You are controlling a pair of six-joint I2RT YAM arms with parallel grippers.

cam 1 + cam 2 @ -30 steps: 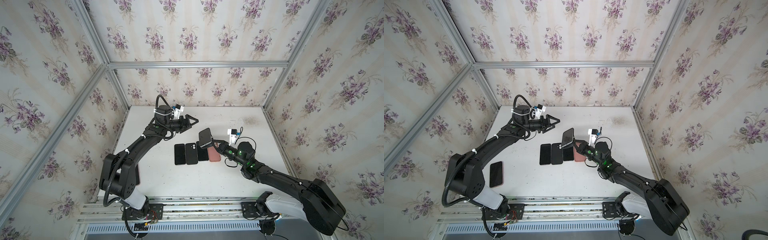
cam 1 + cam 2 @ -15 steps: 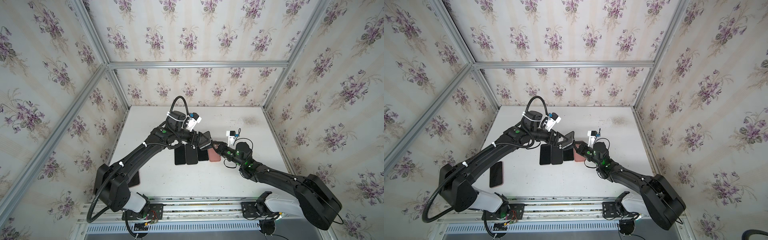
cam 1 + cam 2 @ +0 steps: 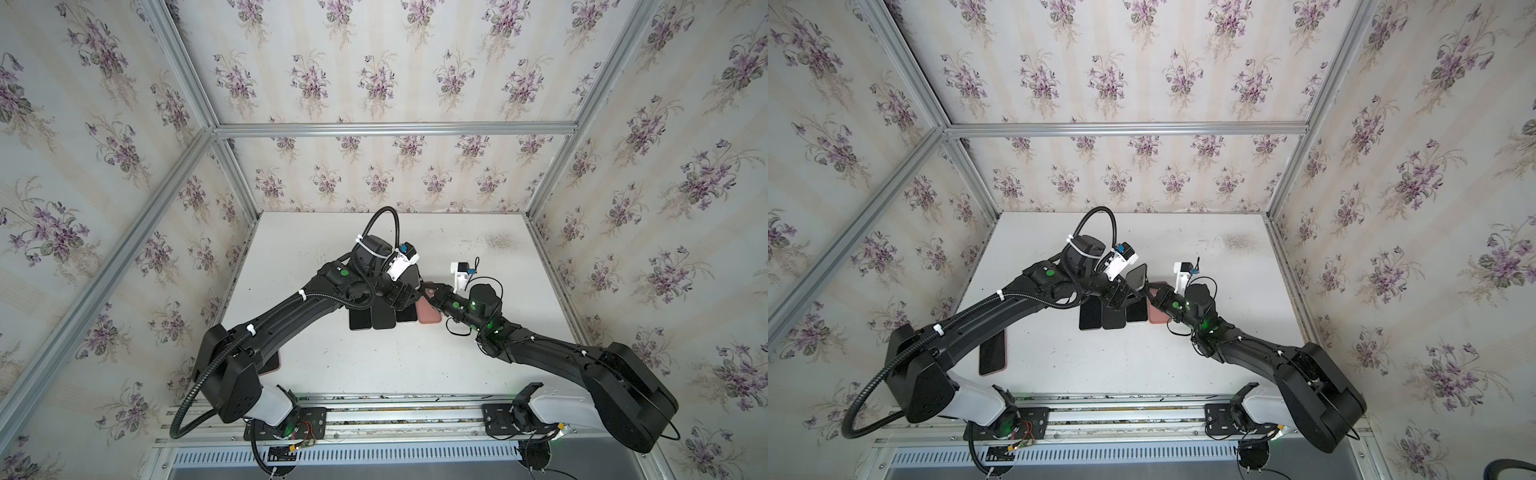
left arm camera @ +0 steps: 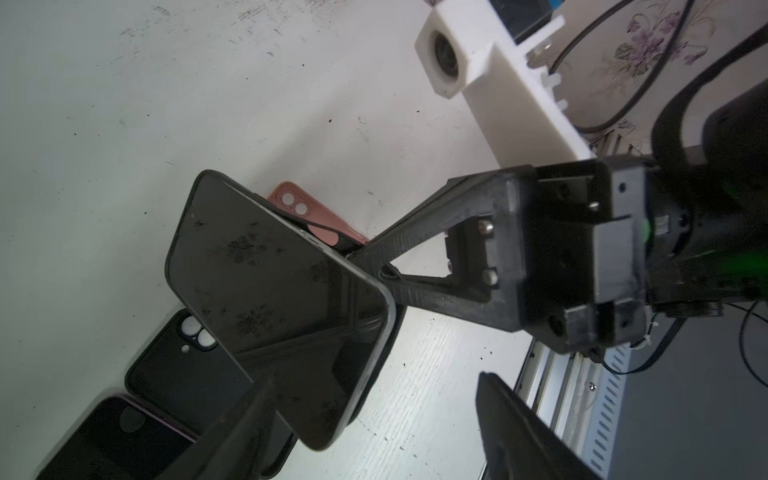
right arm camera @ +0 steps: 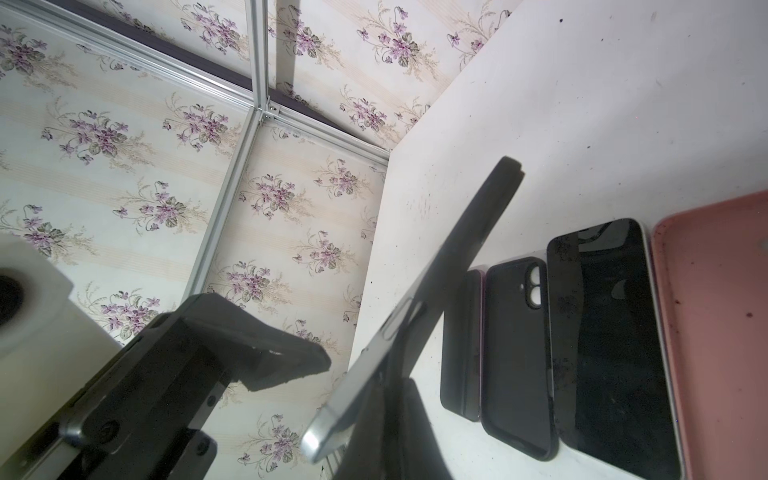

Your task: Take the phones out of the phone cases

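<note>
Your right tool (image 4: 374,266) was clamped shut on the phone (image 4: 274,299) near one corner. It held the phone tilted in the air above the bench (image 3: 415,365), screen toward the left wrist cam. The phone case (image 5: 478,232) was on it, w/ a dark rim round the glass. From the right wrist cam the far end was wrapped in black while the near corner showed bare silver frame. I'd judge that corner had started to come free, but can't be sure.

Your left tool (image 4: 374,380) was wide open and gripped nothing, w/ its fingers still short of the phone, on the screen side. The right wrist cam showed a gap between one finger and the phone.

Progress, imo: pickup done, second grip not yet made, nearly all the separation left. You needed the left tool to close on phone or case, then pull the two apart.

On the bench below, in a close row:
- a dark case w/ purple edge (image 5: 461,345)
- an empty black case (image 5: 517,357)
- a bare handset (image 5: 611,332), screen-up
- a pink case (image 5: 715,332)

Another handset (image 3: 992,353) lay well apart, near the left arm's base.
</note>
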